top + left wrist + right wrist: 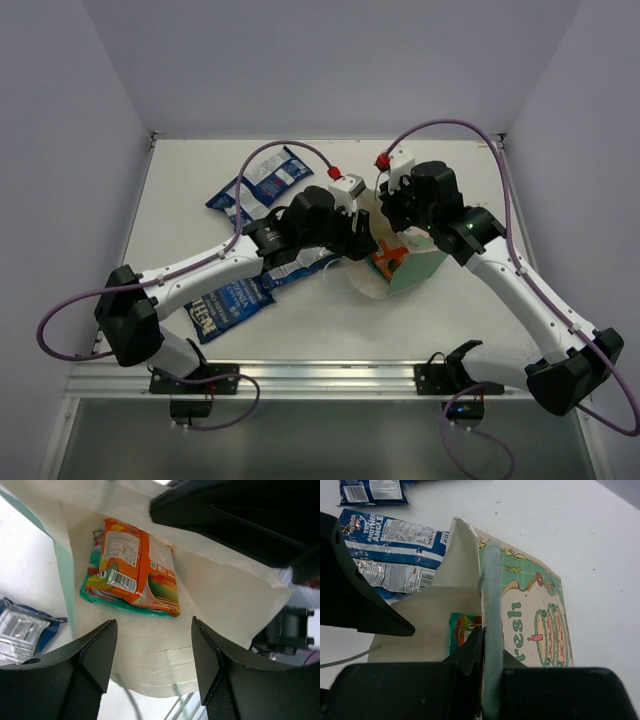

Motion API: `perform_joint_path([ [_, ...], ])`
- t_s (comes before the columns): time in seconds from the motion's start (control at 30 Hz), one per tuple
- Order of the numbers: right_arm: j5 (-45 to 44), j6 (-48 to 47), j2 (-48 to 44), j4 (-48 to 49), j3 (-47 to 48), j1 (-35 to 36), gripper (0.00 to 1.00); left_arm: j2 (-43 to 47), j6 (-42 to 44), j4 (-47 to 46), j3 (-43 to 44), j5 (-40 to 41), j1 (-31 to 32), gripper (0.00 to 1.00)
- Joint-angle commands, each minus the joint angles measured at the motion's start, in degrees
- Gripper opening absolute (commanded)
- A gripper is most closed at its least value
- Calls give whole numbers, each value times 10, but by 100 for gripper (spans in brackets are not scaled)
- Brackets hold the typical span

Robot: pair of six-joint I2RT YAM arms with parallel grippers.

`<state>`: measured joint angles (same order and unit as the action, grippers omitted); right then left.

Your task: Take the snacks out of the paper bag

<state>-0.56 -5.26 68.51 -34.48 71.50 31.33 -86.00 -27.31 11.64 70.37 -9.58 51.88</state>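
The paper bag [422,266] lies on its side at mid-table, with its mouth towards the left arm. My right gripper [393,216] is shut on the bag's upper wall [492,587] and holds the mouth open. The printed mint-green outside [535,610] faces up. My left gripper [358,246] is open and empty at the mouth [153,625]. Deep inside lie an orange packet [137,565] on top of a teal packet [102,596], both ahead of the left fingers. The teal packet also shows in the right wrist view [460,630]. Several blue-and-white packets [272,176] [228,305] lie on the table to the left.
Blue packets [395,532] lie close to the bag's mouth. One sits under the left forearm [297,268] and beside the bag [20,630]. The enclosure's walls stand to the left, right and back. The table's front rail [320,378] runs along the near edge.
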Motion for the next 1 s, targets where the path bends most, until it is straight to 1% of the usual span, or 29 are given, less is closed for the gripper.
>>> perform_joint_path([
  [0.0,-26,68,2,35,3,3,0,-14,-106,-3,10,49,-1,66],
  [0.13,-50,114,4,37,4,3,0,-28,-144,11,41,55,0,66],
  [0.2,-49,128,2,43,1,3,0,-39,-170,19,59,57,0,69],
  [0.37,-46,164,-5,55,-2,6,0,-95,-190,61,93,87,1,75],
  [0.5,-41,180,-7,58,-1,5,0,-138,-207,67,118,93,0,80],
  [0.67,-16,202,-15,69,-10,5,0,-192,-221,86,153,95,0,80],
  [0.77,2,218,-20,77,-16,6,0,-207,-233,82,160,112,0,81],
  [0.97,40,234,-22,91,-28,6,0,-220,-244,42,162,137,0,80],
])
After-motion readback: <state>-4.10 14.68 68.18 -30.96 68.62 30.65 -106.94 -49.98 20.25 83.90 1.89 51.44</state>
